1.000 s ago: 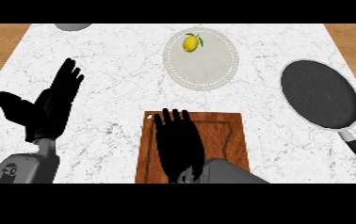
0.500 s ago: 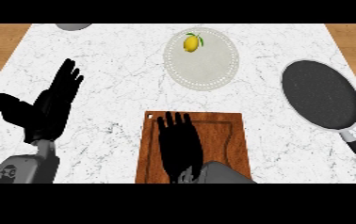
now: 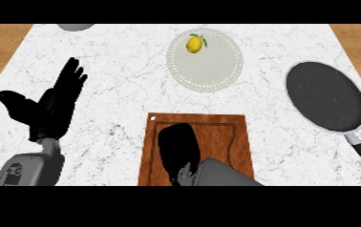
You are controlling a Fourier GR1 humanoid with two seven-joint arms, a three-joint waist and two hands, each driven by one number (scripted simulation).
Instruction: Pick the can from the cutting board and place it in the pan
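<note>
Marble counter (image 3: 127, 78) carried a wooden cutting board (image 3: 233, 140) near the lower edge, and over it lay the right hand (image 3: 177, 147), a dark mass whose fingers could not be made out, so open or closed could not be told. The can was not visible (possibly hidden under that hand). The pan (image 3: 324, 97) sat at the right, well apart from the board. A placemat (image 3: 211, 68) held a lemon (image 3: 193, 44). The left hand (image 3: 53, 104) rested at the left, fingers straight and spread.
</note>
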